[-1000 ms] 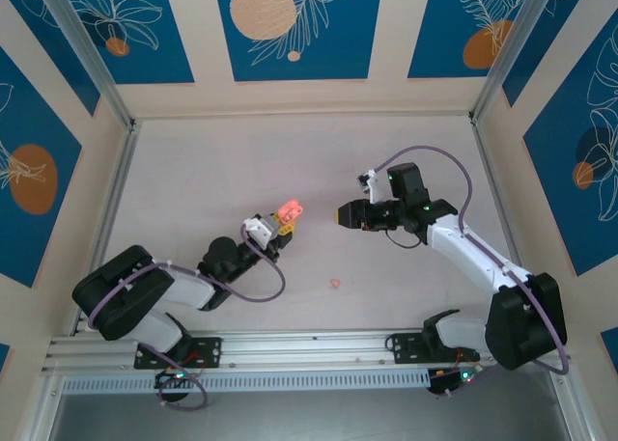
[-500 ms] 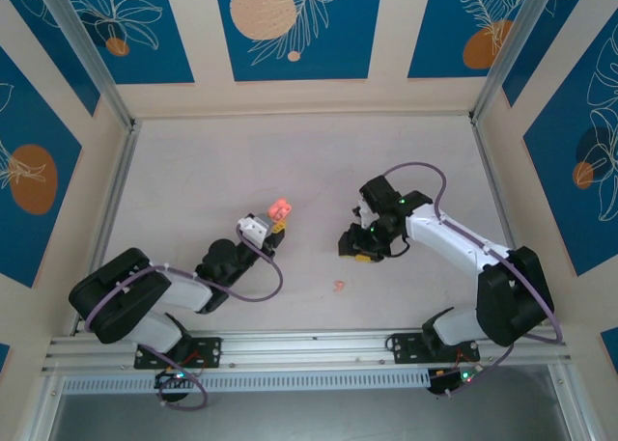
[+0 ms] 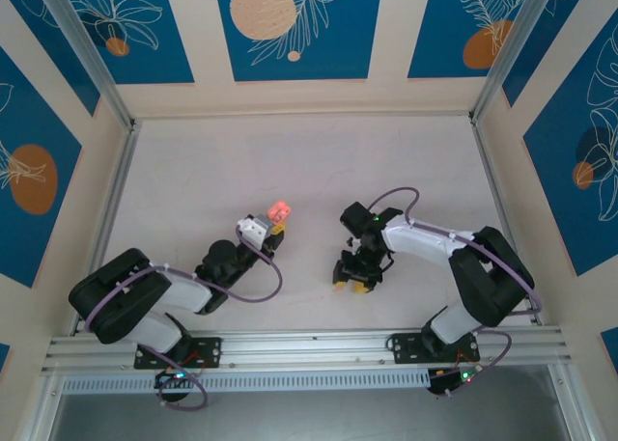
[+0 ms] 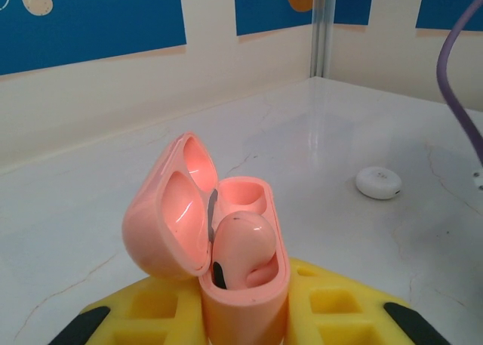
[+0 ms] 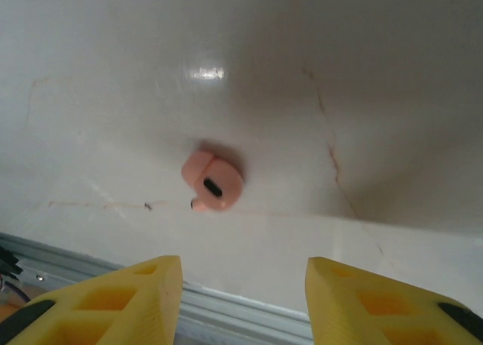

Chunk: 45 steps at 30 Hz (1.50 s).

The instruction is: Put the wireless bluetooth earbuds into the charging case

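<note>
So compared with a second ago, the right arm had moved a lot. Back then it was stretched out with its gripper hanging level off to the right of the charging case [image 3: 280, 210]. By now it had folded in and tipped down, so the right gripper [image 3: 351, 281] pointed at the tabletop [image 3: 212, 171], right of the case and nearer the arm bases. That's the spot where the loose earbud sat in the earlier overhead shots. The left arm had only pulled back a touch in the first half second, and the case went with it. After that it didn't budge.

Pose-wise, the left arm lay low and bent, with the left gripper [image 3: 274, 223] clamped on the bottom of the case, holding it upright. The lid [image 4: 170, 224] was flipped open to the left. One earbud [image 4: 245, 251] sat in the near socket and the far socket [image 4: 243, 196] was bare. The right gripper's yellow fingers [image 5: 113, 303] were about half open. The loose earbud [image 5: 213, 180] lay on the table ahead of the gap between them, touching neither.

Hard bits: from above, the right gripper covered the loose earbud, so I couldn't pick it out there. In the left wrist view the case's base was cut off at the bottom edge. A small white round disc [image 4: 379, 182] sat on the table beyond the case to the right, and I couldn't tell what it was.
</note>
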Motion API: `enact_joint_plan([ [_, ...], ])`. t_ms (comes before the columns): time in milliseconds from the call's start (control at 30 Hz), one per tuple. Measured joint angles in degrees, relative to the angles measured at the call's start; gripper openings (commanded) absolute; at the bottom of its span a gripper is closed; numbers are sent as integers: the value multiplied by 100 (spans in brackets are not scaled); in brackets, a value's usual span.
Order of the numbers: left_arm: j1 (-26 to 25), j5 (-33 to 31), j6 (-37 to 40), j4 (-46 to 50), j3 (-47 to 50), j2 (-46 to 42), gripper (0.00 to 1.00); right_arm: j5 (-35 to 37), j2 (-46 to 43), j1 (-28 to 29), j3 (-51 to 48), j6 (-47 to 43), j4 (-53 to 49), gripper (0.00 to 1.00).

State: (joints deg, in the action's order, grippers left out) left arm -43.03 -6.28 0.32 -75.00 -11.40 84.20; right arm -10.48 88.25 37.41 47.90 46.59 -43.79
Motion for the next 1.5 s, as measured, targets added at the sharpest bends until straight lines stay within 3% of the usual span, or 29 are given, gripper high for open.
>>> enact_joint_plan([
  [633, 0, -197, 17, 144, 184, -317, 23, -146, 863, 52, 741, -168, 551, 44],
  [1100, 0, -197, 22, 411, 199, -448, 24, 1056, 960, 662, 1593, -1150, -876, 45],
  [1500, 0, -240, 26, 651, 262, -748, 24, 1480, 1543, 990, 1773, -1969, -977, 49],
])
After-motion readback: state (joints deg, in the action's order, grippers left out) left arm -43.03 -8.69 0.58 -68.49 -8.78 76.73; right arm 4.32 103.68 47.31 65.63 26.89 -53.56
